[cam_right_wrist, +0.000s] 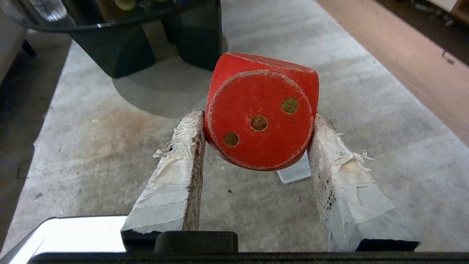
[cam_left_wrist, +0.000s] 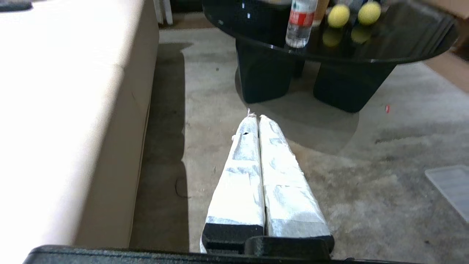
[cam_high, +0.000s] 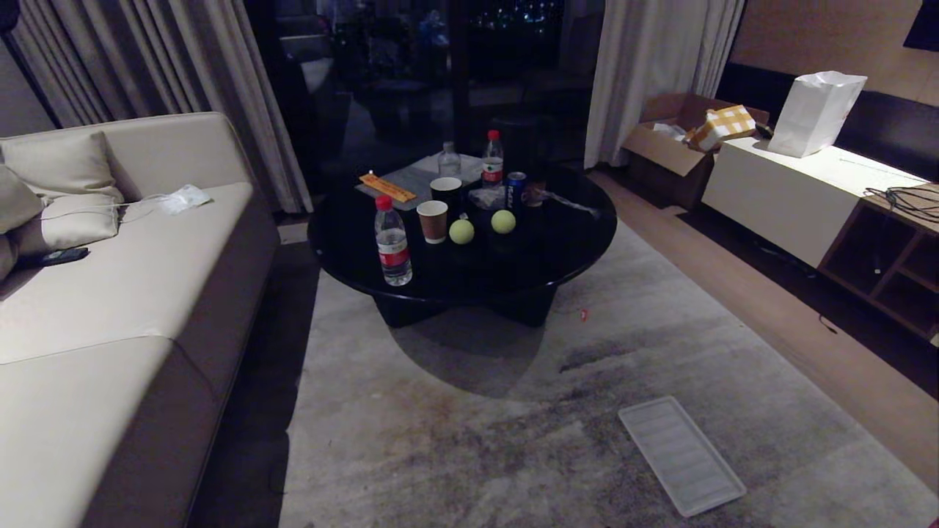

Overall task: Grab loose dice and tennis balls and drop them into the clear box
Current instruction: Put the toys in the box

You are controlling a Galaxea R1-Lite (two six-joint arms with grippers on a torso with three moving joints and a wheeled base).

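Right gripper (cam_right_wrist: pixel 256 128): fingers clamped on the red die (cam_right_wrist: pixel 262 117), three-pip face toward the wrist camera, carried above the rug (cam_right_wrist: pixel 91 146).
Left gripper (cam_left_wrist: pixel 258 121): fingers pressed together, empty, parked over the rug beside the sofa (cam_left_wrist: pixel 73 110).
Tennis balls (cam_high: pixel 461 232): two, side by side near the front edge of the round black tabletop (cam_high: pixel 557 249), just beside a paper cup (cam_high: pixel 432 221).
Clear box: on the rug in front of the table, shallow and tray-like, visible in all three views.
Other dice: none visible.
Advice: judged a carry; keep the squeeze steady and the die level, release only directly above the box's opening.
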